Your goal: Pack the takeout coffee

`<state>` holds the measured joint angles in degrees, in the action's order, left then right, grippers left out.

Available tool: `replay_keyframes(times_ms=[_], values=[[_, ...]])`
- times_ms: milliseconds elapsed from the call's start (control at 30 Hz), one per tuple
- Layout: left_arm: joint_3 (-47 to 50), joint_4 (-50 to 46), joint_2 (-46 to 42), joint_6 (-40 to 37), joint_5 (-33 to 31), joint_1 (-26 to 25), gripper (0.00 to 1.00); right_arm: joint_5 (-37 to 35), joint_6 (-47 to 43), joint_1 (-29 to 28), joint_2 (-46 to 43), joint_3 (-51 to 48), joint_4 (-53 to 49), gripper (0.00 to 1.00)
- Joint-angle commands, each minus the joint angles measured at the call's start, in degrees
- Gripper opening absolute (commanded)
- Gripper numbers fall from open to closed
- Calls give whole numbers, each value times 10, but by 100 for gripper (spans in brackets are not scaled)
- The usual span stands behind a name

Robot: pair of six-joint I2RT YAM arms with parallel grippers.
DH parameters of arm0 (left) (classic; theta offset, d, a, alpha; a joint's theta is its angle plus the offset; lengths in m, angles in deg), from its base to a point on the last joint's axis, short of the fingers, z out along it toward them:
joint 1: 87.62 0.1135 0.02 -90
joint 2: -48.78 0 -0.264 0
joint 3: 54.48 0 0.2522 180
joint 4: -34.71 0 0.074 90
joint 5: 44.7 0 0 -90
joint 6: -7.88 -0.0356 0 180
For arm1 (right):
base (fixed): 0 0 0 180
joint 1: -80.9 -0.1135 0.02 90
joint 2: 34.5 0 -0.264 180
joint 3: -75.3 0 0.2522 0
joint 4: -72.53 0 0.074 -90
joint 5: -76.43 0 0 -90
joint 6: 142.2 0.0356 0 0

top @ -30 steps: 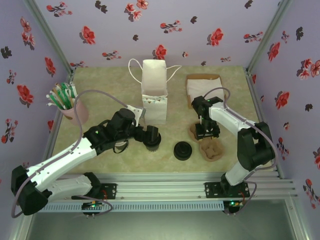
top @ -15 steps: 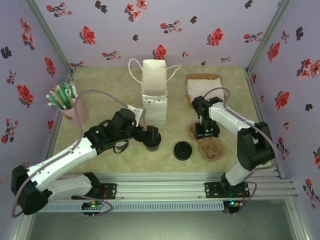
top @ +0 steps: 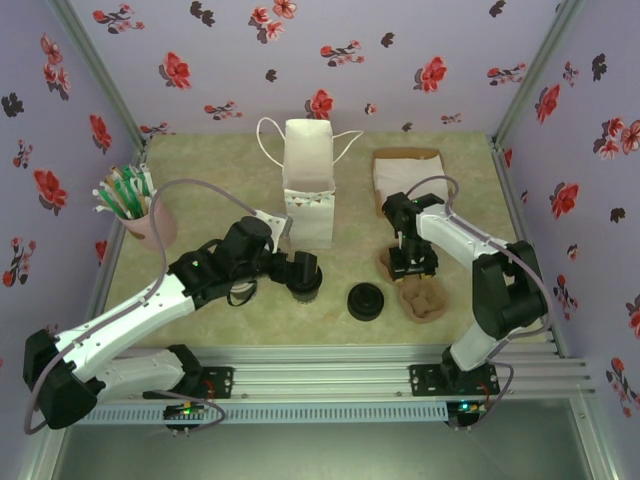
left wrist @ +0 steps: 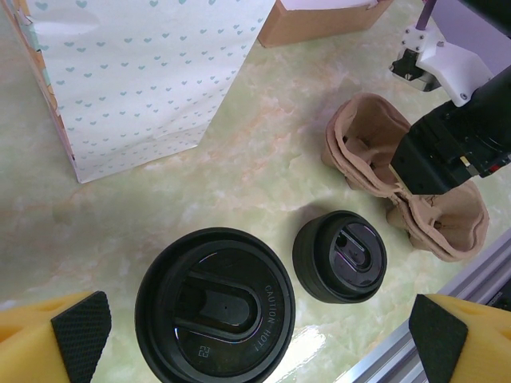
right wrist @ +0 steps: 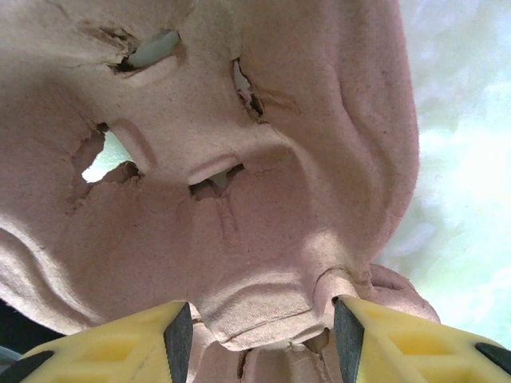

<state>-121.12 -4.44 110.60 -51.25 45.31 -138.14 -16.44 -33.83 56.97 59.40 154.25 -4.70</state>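
The takeout coffee (left wrist: 214, 307) stands on the table and shows me its round black lid from above, centred between my left gripper's (left wrist: 259, 339) wide-open fingers, which do not touch it. From the top camera the cup (top: 304, 277) sits at the tip of the left gripper (top: 296, 268), just in front of the white paper bag (top: 308, 185). My right gripper (right wrist: 259, 335) is part open around the middle ridge of a brown cardboard cup carrier (right wrist: 239, 159), a pad on each side. The carrier (top: 422, 298) lies right of centre, under the right gripper (top: 412, 262).
A smaller black lidded piece (left wrist: 341, 255) sits on the table between the coffee and the carrier (left wrist: 375, 152). A brown box of napkins (top: 408, 172) is at the back right. A pink cup of utensils (top: 138, 212) stands at the left. The metal rail (top: 330, 372) runs along the near edge.
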Motion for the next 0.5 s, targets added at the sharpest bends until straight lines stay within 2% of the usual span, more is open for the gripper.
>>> replay_keyframes(times_ms=[0, 267, 467], values=[[-20, -3, 6, -14, -7, -4, 99, 8, -7, 0, 12, -5, -2, 52], [-20, -2, 7, -13, -7, -4, 99, 6, -6, 0, 14, -7, 0, 47], [-19, -2, 8, -12, -8, -4, 99, 3, -3, 1, 9, -10, 5, 37]])
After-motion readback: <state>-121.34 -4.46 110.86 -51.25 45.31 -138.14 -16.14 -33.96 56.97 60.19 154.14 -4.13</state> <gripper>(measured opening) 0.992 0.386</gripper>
